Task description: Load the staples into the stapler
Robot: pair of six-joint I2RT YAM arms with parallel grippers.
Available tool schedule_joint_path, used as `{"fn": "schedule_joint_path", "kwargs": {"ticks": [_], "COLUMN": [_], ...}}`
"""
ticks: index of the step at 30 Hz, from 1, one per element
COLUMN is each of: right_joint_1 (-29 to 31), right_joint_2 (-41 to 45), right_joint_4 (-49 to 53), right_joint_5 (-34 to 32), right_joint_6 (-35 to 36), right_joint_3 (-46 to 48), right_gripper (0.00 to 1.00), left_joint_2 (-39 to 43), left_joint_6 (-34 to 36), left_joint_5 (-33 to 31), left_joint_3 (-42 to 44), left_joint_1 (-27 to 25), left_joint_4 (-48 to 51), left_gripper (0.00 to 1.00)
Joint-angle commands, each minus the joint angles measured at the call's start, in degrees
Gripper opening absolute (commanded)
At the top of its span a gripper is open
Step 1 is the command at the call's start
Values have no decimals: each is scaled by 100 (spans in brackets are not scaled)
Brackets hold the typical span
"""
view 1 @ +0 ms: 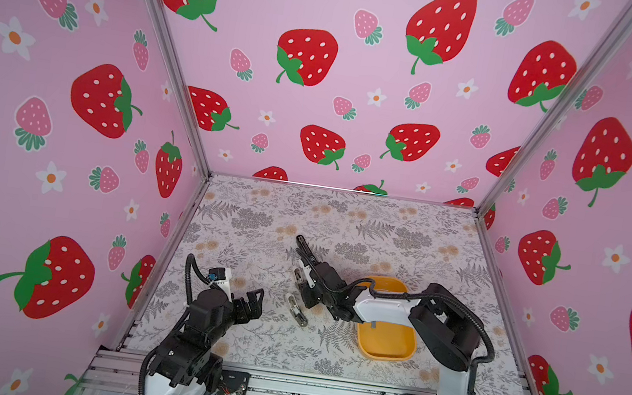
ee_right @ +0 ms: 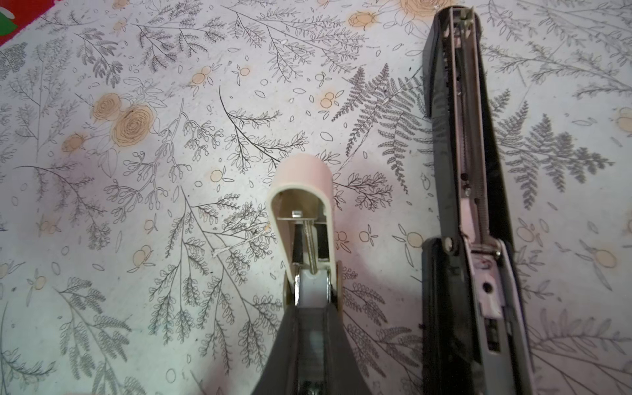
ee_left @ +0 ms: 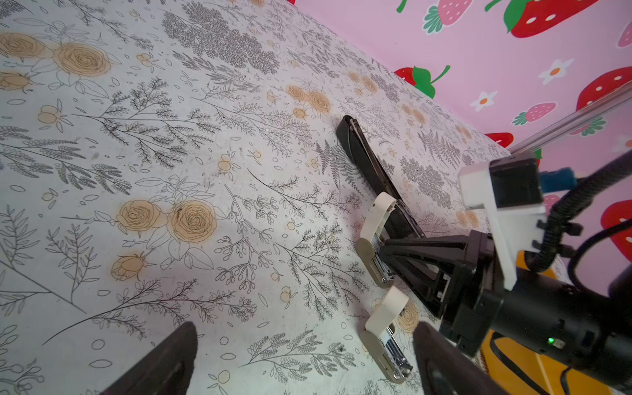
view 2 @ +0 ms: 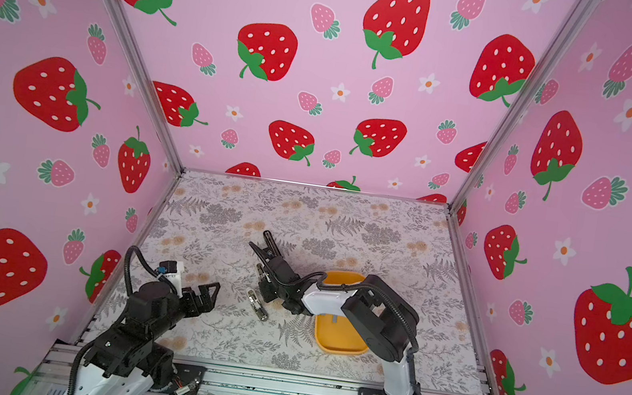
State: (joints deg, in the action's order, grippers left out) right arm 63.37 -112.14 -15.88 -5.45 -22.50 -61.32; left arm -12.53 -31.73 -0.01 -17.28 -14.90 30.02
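A: R claw (ee_right: 313,306)?
B: Pinched narrow, tips right at the hinge end of the small cream stapler (ee_right: 302,181). Gripping it or only touching, can't tell. L claw (view 1: 251,303) is wide, empty, hovering near-left.
A: And the black stapler (ee_right: 434,290)?
B: Just beside the R claw, mid-table, opened right out, channel (ee_right: 489,307) facing up.
A: Staples (view 1: 373,324)?
B: One small grey bit shows in the yellow tray (view 1: 386,345), near-right. Rest, if any, is hidden under the arm.
A: Handling?
B: Strip's prob. light, slick, brittle, and snaps if bent. Take it mid-length across the flat sides, gently. Stapler's stiff, heavier, w/ a smooth shell. Steady it by the base sides nr the hinge (ee_right: 473,246).
A: Axis?
B: Long axis runs near-to-far, far end leaning left. Lid tip (view 1: 301,242) points far. The near end sits under the R claw in both top views.
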Motion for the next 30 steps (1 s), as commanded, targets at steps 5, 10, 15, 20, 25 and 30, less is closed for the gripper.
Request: {"fn": "schedule_joint_path", "kwargs": {"ticks": [5, 10, 15, 20, 25, 30], "right_joint_1": [97, 136, 182, 228, 279, 298], "right_joint_2": [-17, 7, 20, 119, 183, 185], "right_joint_4": [-47, -24, -21, -7, -29, -17], "right_joint_5": [-61, -213, -289, -374, -419, -456], "right_joint_6": [-182, -188, -192, -183, -179, -177], "right_joint_3": [227, 297, 374, 454, 525, 550], "right_gripper": [8, 8, 8, 8, 8, 8], "left_joint_2": [21, 9, -4, -3, -12, -4], "left_joint_6": [-17, -17, -18, -18, -17, -14], "left_joint_5": [-96, -104, -104, -104, -113, -113], "left_joint_3": [52, 58, 53, 58, 58, 58], "left_joint_1": [-22, -22, -22, -22, -22, -22], "left_joint_4": [-67, -67, -77, -67, -67, -66], "left_gripper": [100, 99, 100, 100, 100, 100]}}
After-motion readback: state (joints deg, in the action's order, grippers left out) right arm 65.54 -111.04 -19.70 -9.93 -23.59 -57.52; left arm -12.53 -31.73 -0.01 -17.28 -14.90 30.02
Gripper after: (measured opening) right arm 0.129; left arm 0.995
